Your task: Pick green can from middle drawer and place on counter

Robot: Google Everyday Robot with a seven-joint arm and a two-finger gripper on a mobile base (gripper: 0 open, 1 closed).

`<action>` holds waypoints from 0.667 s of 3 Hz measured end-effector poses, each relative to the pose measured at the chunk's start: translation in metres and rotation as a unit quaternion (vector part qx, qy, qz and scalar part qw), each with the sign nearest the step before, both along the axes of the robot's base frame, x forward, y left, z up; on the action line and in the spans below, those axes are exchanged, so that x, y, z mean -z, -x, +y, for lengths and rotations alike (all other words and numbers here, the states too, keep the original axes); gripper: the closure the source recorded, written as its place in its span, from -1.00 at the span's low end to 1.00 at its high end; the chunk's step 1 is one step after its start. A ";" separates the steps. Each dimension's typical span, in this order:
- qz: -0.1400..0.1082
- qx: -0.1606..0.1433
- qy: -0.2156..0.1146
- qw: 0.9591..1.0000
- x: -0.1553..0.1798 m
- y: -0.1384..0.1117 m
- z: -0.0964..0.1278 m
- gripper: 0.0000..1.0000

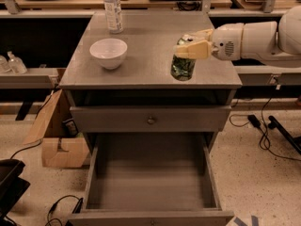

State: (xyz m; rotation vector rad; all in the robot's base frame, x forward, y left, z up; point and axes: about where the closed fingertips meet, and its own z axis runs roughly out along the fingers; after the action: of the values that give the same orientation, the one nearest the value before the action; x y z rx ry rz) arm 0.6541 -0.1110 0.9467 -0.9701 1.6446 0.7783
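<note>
A white bowl (108, 52) stands in front of a clear plastic bottle (113, 8). Below, a closed drawer (108, 119) bears a round knob (151, 120). A cardboard box (54, 131) and black cables (263, 135) lie on the floor (254, 182).

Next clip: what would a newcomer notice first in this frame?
The white arm reaches in from the right, its gripper shut on the green can over the front right part of the counter. Below, the middle drawer stands pulled wide open. A white bowl and a clear bottle sit on the counter's left half.
</note>
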 end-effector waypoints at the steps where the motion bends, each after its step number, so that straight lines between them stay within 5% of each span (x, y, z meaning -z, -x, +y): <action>1: 0.000 0.011 0.009 1.000 -0.013 -0.016 -0.006 1.00; 2: -0.007 0.053 0.017 0.998 -0.039 -0.061 -0.023 1.00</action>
State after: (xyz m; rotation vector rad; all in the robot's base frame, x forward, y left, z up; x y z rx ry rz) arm 0.7148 -0.1337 0.9857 -0.9017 1.6864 0.6725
